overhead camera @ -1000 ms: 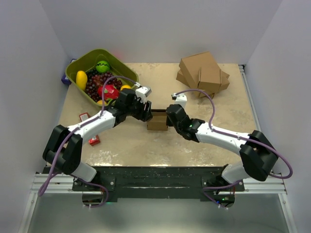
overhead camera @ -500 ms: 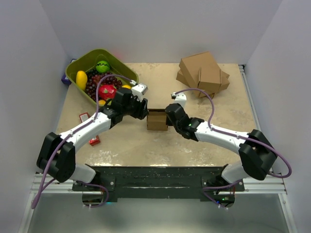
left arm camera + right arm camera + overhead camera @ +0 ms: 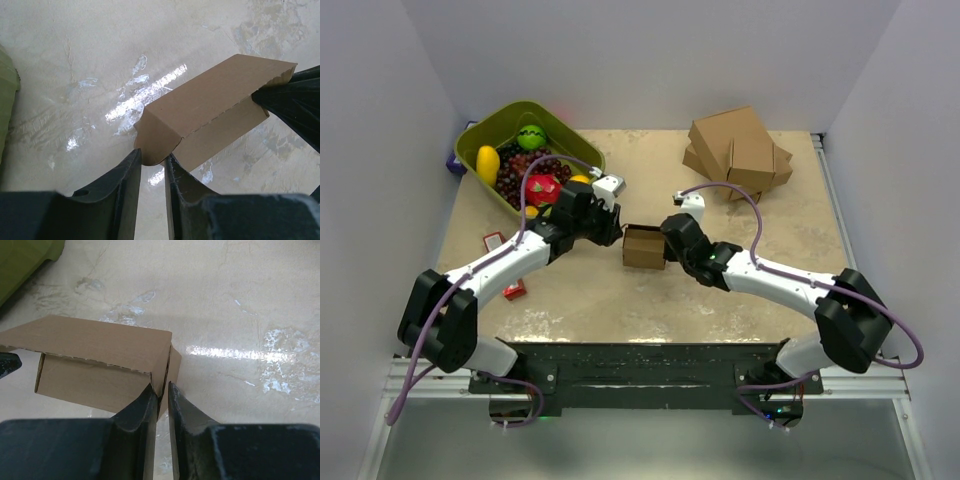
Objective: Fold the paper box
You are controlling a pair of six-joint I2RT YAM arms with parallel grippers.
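The paper box (image 3: 643,247) was between the two grippers, one at each end. It was found right in front of both sets of fingertips.

The left arm was stretched out from its base and bent in toward the middle. The left gripper (image 3: 152,157) was pointed across at the other gripper. Its fingers (image 3: 129,175) were kept close together, with only a thin gap. A small rounded flap at the near end of the box was in that gap, not yet pinched. From this gripper, the box was seen to run away and to the right, with its flat top turned up.

The right arm was bent the same way from the other side, so the two arms were made to look like a wide V. The right gripper (image 3: 160,390) was also nearly closed. A thin flap at its end of the box was between its fingertips. The rest of the box was seen ahead of this gripper and to its left.

A green tub (image 3: 480,140) of fruit was seen behind the left gripper. A pile of brown cartons (image 3: 738,148) was seen well beyond the right gripper. The table (image 3: 620,300) was seen under both.
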